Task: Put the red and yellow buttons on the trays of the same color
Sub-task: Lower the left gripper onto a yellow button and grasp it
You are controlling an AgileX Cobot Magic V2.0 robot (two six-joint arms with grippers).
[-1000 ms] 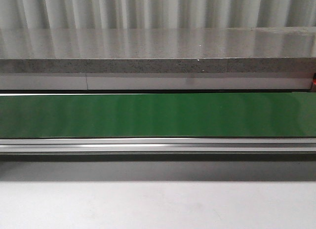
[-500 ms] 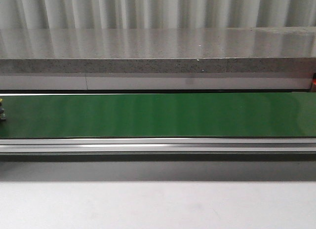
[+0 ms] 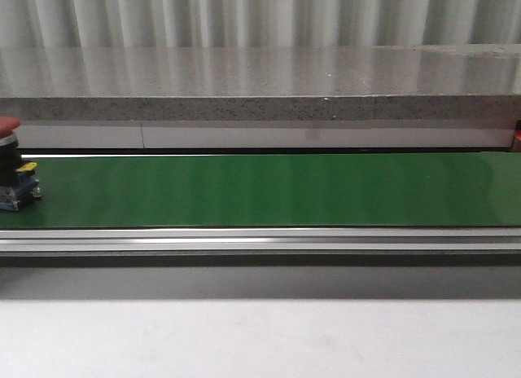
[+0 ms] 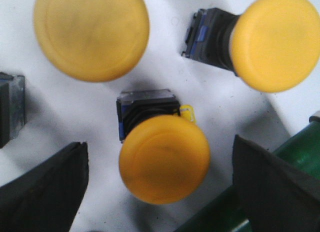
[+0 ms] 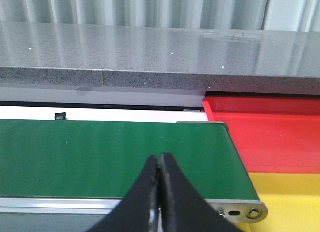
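Note:
A red button [image 3: 10, 162] with a black body and blue base stands on the green belt [image 3: 260, 191] at the far left edge of the front view. In the left wrist view, three yellow buttons lie on a white surface: one [image 4: 164, 159] between my left gripper's fingers, another [image 4: 91, 34] and a third [image 4: 272, 39] farther off. My left gripper [image 4: 160, 189] is open, its fingers [image 4: 45, 192] well apart from the cap. My right gripper [image 5: 159, 159] is shut and empty above the belt's end, near the red tray [image 5: 270, 137] and the yellow tray [image 5: 295, 197].
A grey stone ledge [image 3: 260, 76] runs behind the belt, with a metal rail [image 3: 260, 241] along its front. A dark block [image 4: 10, 109] sits at the edge of the left wrist view. The belt's edge [image 4: 300, 147] lies beside the yellow buttons.
The red button has come into the front view at the belt's left end and moved rightward. The belt was bare at first.

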